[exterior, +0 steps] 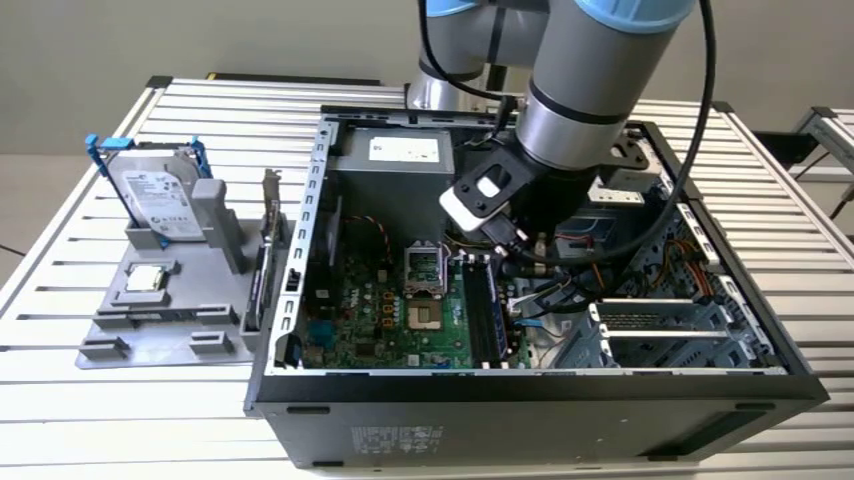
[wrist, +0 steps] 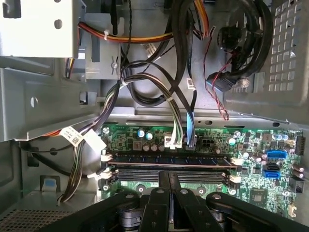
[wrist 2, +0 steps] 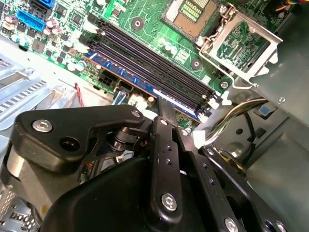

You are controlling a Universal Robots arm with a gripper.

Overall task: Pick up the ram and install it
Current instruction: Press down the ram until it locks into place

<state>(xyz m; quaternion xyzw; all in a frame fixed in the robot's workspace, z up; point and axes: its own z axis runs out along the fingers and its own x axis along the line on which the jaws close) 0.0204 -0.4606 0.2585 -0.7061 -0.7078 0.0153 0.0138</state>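
- Hand [wrist: 170,193] hangs low over the memory slots [wrist: 169,166], fingers drawn narrow together.
- Ram [wrist: 169,159] sits in its slot, seemingly already seated.

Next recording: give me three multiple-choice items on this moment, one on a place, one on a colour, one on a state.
1. Where is the pincer?
A. Over the grey tray
B. Inside the computer case, over the memory slots
C. Outside the case, at the table's edge

2. What colour is the circuit board?
A. Red
B. White
C. Green

3. How is the processor socket?
A. Empty, frame lifted
B. Under a fan
C. Taped over

Answers:
1. B: the pincer sits above the memory slots within the computer case.
2. C: the circuit board is green.
3. A: the processor socket shows bare contacts.
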